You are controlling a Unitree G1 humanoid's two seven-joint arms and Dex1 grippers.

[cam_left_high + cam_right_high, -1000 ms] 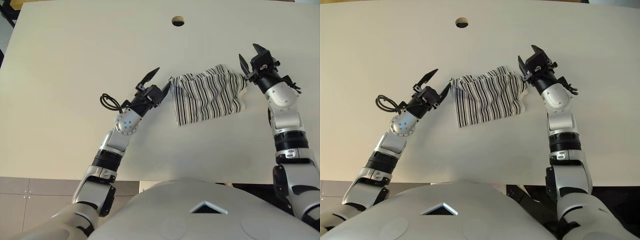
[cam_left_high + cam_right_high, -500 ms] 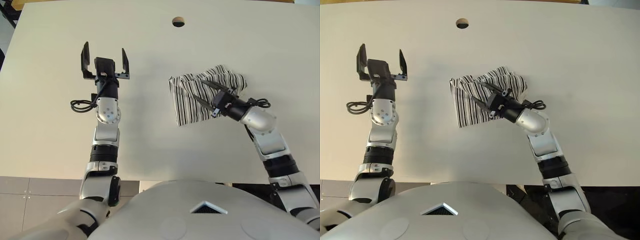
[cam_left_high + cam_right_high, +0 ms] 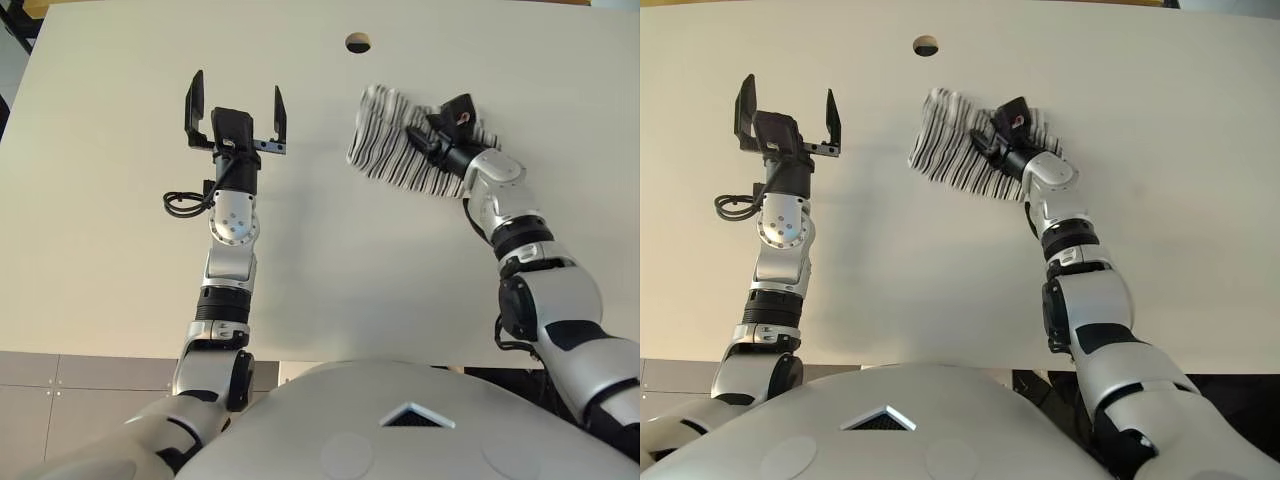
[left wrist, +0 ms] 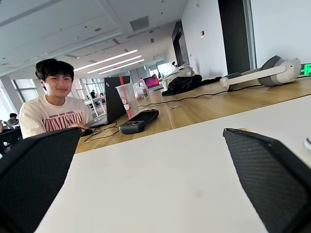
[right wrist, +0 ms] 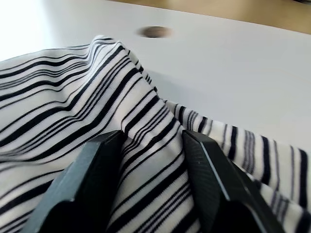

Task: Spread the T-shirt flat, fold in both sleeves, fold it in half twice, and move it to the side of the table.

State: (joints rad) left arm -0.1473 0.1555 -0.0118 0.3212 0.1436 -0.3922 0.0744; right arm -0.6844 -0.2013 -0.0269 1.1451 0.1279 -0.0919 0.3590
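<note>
Striped T-shirt [image 3: 385, 152] in clamp of right end effector [image 3: 420, 135]; left end effector [image 3: 236, 90] wide apart.

- You see the left gripper [image 4: 151, 138] with its two black fingers [image 4: 39, 179] spread wide, one at each lower corner of the view.
- Between the fingers lies the bare white table [image 4: 160, 189].
- Beyond the table's far edge, note a wooden desk [image 4: 209, 109].
- On that desk, a dark handheld console [image 4: 138, 121] lies just beside a tall cup [image 4: 128, 99] and an open laptop [image 4: 113, 102].
- A black cable [image 4: 194, 97] runs across the desk near a dark bag [image 4: 182, 83].
- A white headset [image 4: 265, 73] rests farther along the desk.
</note>
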